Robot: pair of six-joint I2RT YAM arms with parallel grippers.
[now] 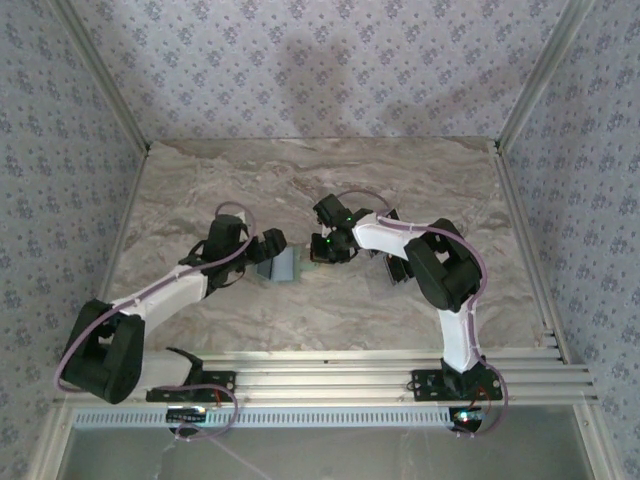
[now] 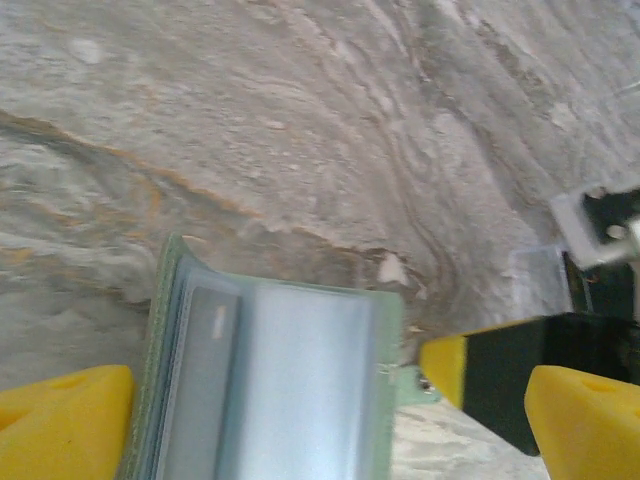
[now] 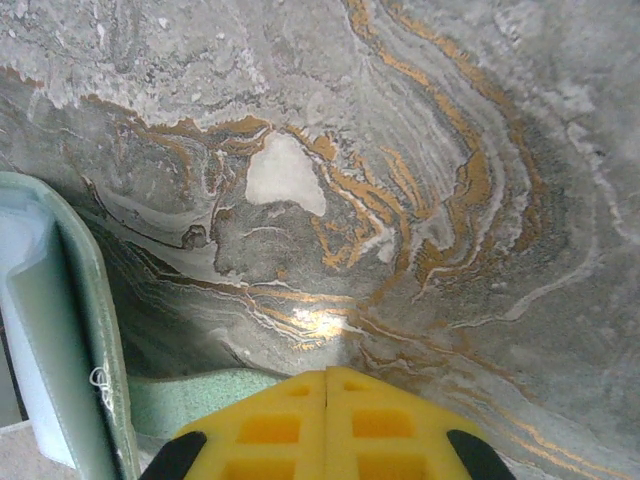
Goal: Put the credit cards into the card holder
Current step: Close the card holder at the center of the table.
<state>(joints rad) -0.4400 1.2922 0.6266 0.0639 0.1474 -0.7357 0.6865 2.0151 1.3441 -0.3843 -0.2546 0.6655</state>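
We see our left gripper (image 2: 322, 425) spread wide, its yellow fingers (image 2: 60, 420) on either side of the card holder (image 2: 290, 370), which lies open on the marble table (image 2: 300, 120) between them. Our right gripper (image 3: 325, 415) is clenched, with the holder's green edge running up to its pads from the left. We cannot tell whether it pinches that edge.
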